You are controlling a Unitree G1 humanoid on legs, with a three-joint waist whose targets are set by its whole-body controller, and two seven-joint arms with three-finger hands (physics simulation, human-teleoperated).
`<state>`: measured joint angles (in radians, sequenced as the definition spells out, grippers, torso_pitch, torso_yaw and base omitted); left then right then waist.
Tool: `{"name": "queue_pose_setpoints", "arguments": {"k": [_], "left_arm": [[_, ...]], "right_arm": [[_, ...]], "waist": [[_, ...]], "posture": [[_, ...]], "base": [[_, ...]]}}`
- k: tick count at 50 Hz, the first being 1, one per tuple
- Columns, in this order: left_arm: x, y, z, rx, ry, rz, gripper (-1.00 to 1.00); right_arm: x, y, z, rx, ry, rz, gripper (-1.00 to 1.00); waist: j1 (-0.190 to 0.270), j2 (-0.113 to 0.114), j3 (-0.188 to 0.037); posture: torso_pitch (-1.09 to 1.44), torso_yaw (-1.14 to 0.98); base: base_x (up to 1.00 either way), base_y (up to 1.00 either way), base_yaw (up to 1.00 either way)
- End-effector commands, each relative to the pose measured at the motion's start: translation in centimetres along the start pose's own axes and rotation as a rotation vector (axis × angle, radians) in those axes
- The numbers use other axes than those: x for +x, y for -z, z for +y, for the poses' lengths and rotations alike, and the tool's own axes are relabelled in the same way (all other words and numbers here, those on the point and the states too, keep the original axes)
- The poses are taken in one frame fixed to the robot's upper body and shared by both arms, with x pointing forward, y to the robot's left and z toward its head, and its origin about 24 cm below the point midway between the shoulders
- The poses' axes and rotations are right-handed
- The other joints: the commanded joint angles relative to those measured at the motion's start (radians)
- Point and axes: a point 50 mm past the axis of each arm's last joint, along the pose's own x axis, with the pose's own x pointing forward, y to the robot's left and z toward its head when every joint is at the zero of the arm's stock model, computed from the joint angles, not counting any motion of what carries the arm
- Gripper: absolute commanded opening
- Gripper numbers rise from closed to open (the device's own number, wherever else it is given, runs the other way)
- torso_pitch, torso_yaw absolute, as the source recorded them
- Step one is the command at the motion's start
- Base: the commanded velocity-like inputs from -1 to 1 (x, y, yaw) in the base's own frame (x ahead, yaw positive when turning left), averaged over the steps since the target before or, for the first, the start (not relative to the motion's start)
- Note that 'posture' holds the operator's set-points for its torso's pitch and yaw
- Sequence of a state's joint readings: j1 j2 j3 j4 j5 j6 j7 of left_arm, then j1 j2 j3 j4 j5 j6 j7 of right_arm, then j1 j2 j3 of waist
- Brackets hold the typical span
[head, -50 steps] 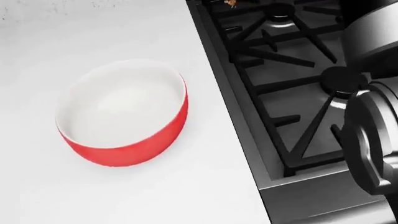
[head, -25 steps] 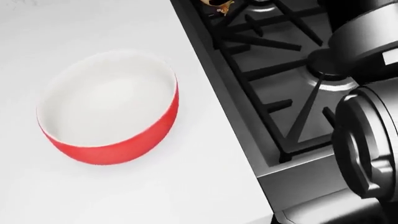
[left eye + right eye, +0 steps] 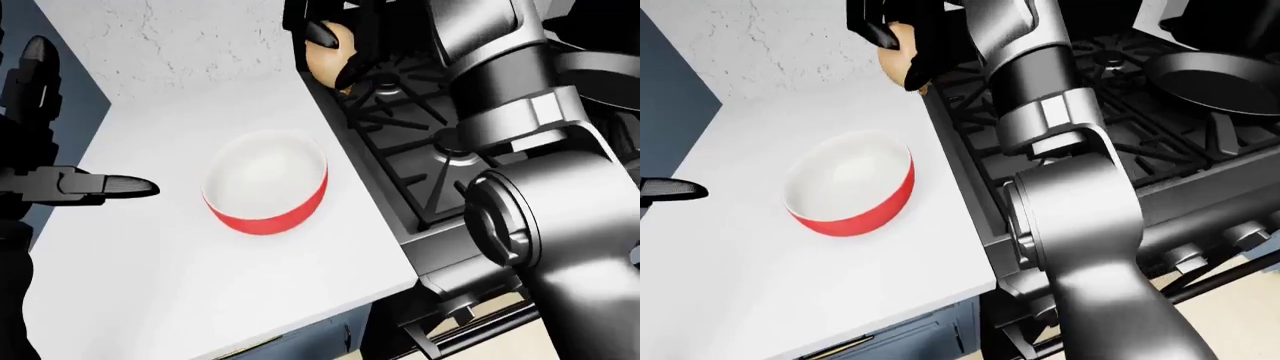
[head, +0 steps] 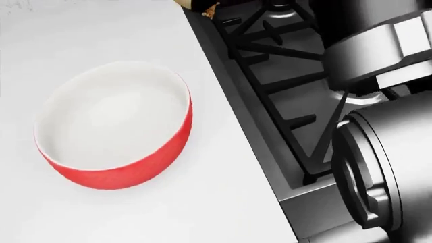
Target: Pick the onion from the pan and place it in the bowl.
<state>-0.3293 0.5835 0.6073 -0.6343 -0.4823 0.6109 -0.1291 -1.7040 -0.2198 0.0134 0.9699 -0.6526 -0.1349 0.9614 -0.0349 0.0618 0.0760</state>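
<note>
Right hand (image 3: 902, 46): fingers closed round the onion (image 3: 897, 60), held above the stove edge.
Bowl (image 3: 850, 185): empty, on the counter (image 3: 760, 270), down-left of the onion.
Pan (image 3: 1220, 79): empty, far right.
Left hand (image 3: 70, 184): fingers spread, idle.
Advice: centre over the bowl, lower, then release.

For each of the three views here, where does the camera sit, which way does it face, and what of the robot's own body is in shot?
Head view: on the head, looking steeply down at the red bowl on the white counter beside the stove; right arm at the right edge.
Left-eye view: on the head, wider; left hand open at left, right hand shut on the onion at top.
Right-eye view: nearly the same, offset; also shows the empty pan.
All share bowl, counter, stove.
</note>
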Motion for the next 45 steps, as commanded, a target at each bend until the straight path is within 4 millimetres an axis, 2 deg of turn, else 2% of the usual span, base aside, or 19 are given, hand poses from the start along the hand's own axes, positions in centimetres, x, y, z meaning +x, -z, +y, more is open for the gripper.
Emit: {"name": "queue_pose_setpoints", "arguments": {"k": [1,30,45], "left_arm": [[0.0,-1.4,0.2,0.028,-0.011,-0.070,1.00],[0.0,-1.4,0.2,0.030,-0.011,-0.071,1.00],[-0.1,-1.4,0.3,0.030,-0.012,-0.070,1.00]], "right_arm": [[-1.0,-1.9,-1.6,-0.050,0.069,-0.050,-1.00],[-0.9,-6.6,3.3,-0.057,-0.049,-0.197,-1.00],[-0.5,-7.4,5.6,-0.063,-0.103,-0.215,-1.00]], "waist": [[-0.001,0.006,-0.028],[0.000,0.009,-0.028],[-0.002,0.014,-0.031]], "posture": [[0.00,0.00],[0.00,0.00],[0.00,0.00]], "base": [[0.00,0.00,0.00],[0.00,0.00,0.00],[0.00,0.00,0.00]]}}
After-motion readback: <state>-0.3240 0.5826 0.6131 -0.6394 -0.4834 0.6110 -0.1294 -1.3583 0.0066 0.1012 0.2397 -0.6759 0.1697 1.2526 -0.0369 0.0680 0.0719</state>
